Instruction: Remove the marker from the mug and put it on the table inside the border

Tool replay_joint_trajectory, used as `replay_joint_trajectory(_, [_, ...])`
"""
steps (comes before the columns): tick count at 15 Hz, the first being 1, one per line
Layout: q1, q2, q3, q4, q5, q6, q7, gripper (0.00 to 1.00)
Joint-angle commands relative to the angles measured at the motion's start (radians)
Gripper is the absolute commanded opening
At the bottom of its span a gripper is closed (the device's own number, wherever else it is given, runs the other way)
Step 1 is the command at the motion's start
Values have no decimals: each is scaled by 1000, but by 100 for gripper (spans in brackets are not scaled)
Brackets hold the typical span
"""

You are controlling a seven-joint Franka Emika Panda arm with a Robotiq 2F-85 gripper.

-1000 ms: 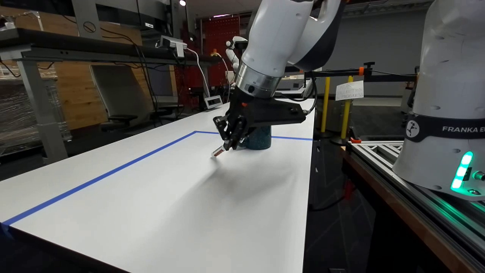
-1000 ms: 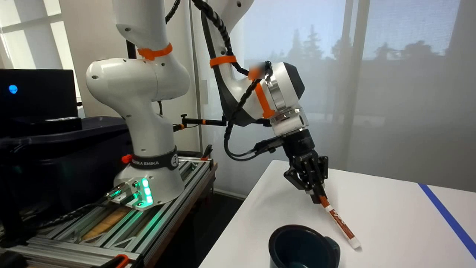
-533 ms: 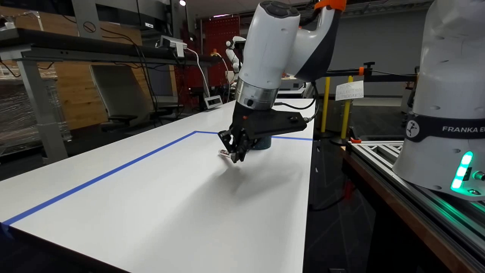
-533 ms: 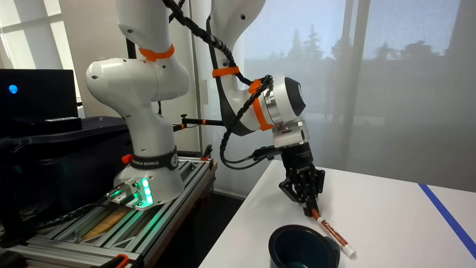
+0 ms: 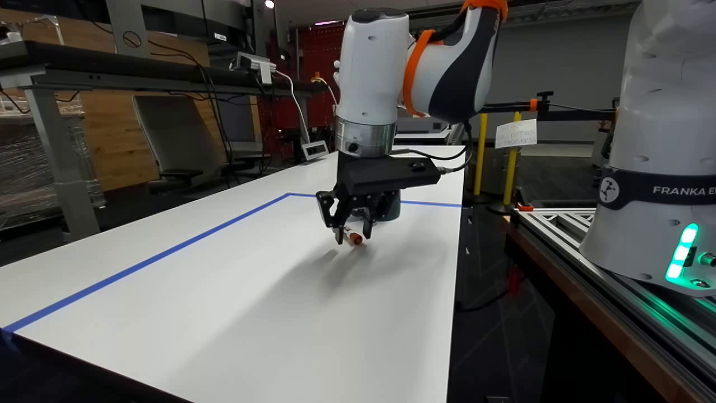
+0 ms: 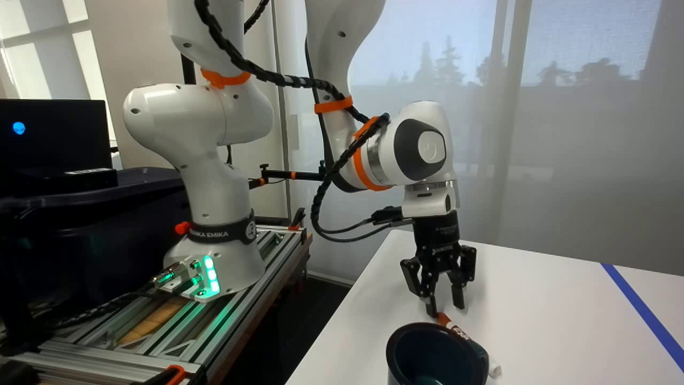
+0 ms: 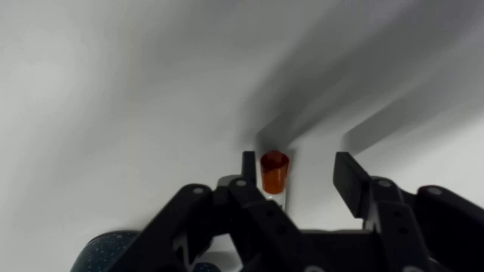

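Note:
The marker, white with a red-brown label and orange-brown cap, lies on the white table inside the blue tape border. In an exterior view the marker is partly hidden behind the dark teal mug. The mug stands upright, largely behind the gripper. My gripper points down, open, low over the marker's cap end. In the wrist view the marker's cap is between the fingers of the gripper, close beside the left finger; I cannot tell whether they touch.
The mug also shows at the lower left of the wrist view, close to the left finger. The blue tape runs along the table's far side in an exterior view. The robot's base rail borders the table's near side.
The gripper lowered, turned upright and opened, letting go of the marker. The marker went from tilted in the fingers to lying on the table beside the mug.

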Motion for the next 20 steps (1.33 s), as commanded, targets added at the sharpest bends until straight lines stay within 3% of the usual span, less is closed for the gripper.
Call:
replay_joint_trajectory(1, [-29,-73,41,-47,250,31,-195,88])
replay_joint_trajectory(2, [-43,-87,64,-52,316,31,-251,97])
replay_joint_trajectory(3, [-59,-107,90,-62,387,34,-321,100])
replay_joint_trajectory(10, [-118,-247,206,-67,745,-5,-811,100])
replay_joint_trajectory(11, [96,-271,3,-69,822,-8,-895,100])
replay_joint_trajectory(15, [252,-397,-148,-68,969,-163,-1132,100])
replay_joint_trajectory(20, [315,-533,-231,-49,981,-345,-1322,100])
